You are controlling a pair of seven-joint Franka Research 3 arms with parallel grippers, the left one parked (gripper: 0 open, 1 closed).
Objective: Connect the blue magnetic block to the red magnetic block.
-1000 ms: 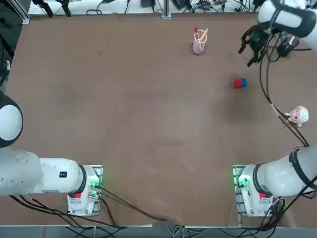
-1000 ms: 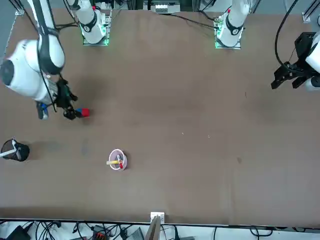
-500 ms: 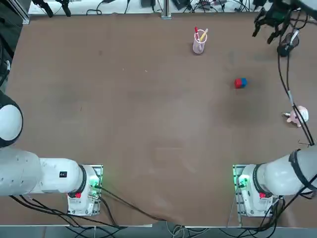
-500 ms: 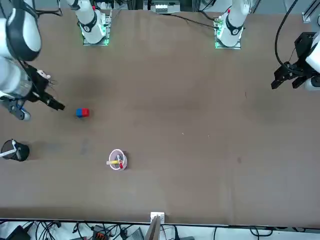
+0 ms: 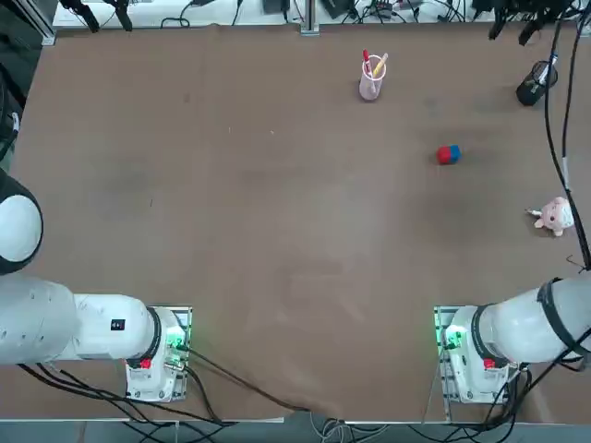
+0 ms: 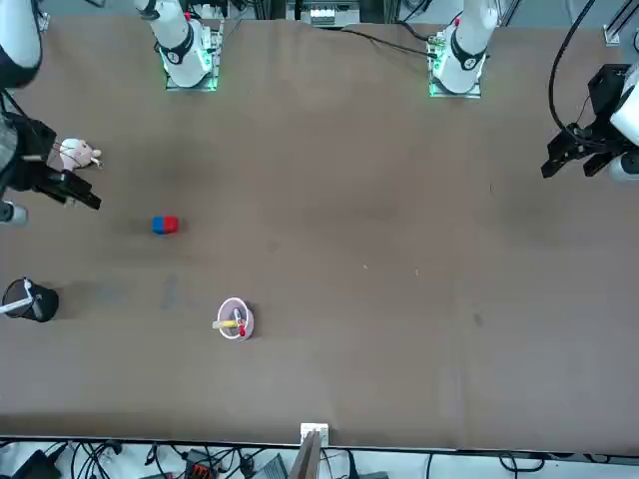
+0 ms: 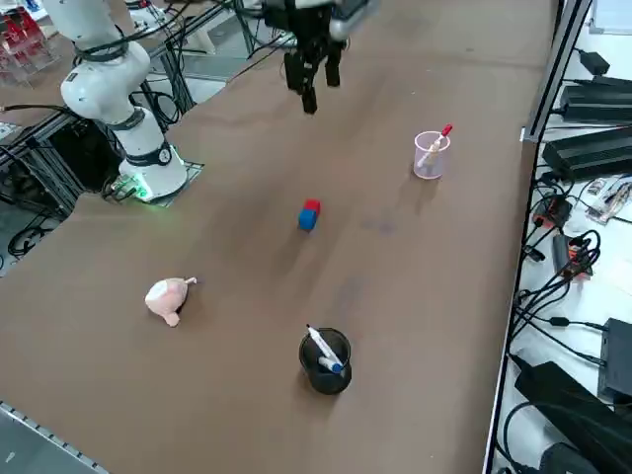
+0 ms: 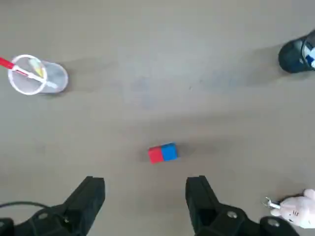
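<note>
Top view: right gripper [image 8: 146,181] is hanging at one o'clock, fingers standing apart; blue [image 5: 454,153] is touching red [image 5: 443,155] at two o'clock, so any needless regrasp would be risking knocking them apart.

Seen from overhead, my right gripper [image 5: 511,35] hangs between one and two o'clock, its two dark fingers [image 8: 90,194] spread wide, pointing downward.

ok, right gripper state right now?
Right gripper: open, holding nothing, up off the table, away from the joined red and blue blocks.
</note>
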